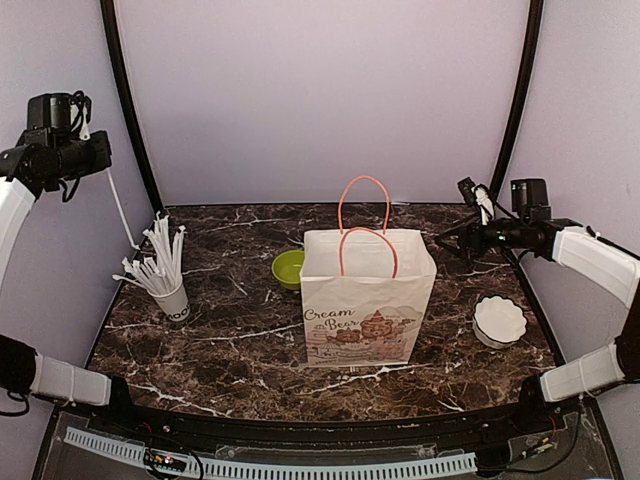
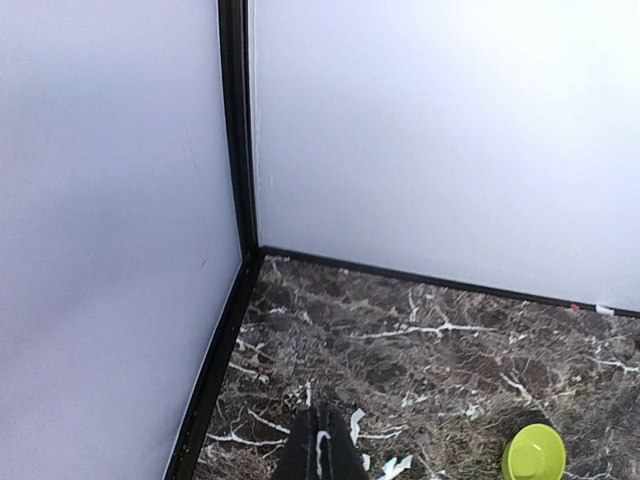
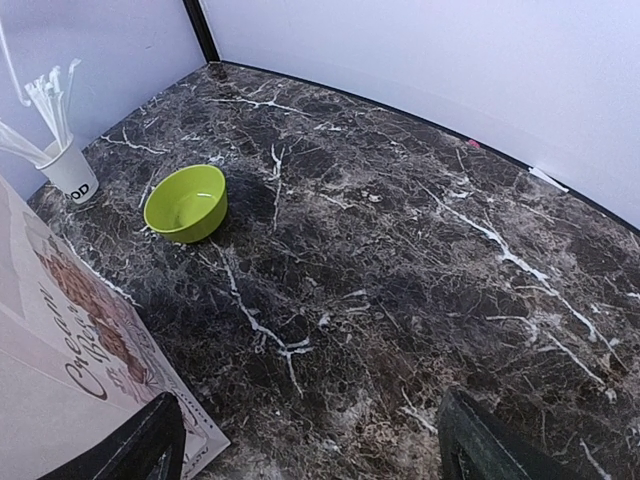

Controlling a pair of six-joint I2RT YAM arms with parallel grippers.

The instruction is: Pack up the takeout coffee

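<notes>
The left gripper (image 2: pixel 320 428) hangs high over the far-left corner of the marble table (image 1: pixel 220 340), its two fingers pressed together with a wrapped white straw between them. Below it stands the cup of wrapped straws. The right gripper (image 3: pixel 308 400) is raised over the far-right part of the table, pointing left toward the paper bag (image 1: pixel 368 295). Its fingers stand wide apart, with only the tabletop showing between them.

The bag stands upright near the middle of the table with its mouth open and its two orange handles (image 1: pixel 364 222) arching up. It is white, with a brown "Cream Bear" print on the near face. The takeout coffee shows in none of the views (whether it sits inside the bag cannot be told, since no camera sees down to the bottom).

A lime-green bowl (image 1: pixel 289 268) sits just beside the bag's far-left corner. Further left, well apart from the bag, is a white printed cup (image 1: pixel 172 298) bristling with wrapped straws. A white scalloped dish (image 1: pixel 499 320) rests to the right of the bag, near the table's right edge.
</notes>
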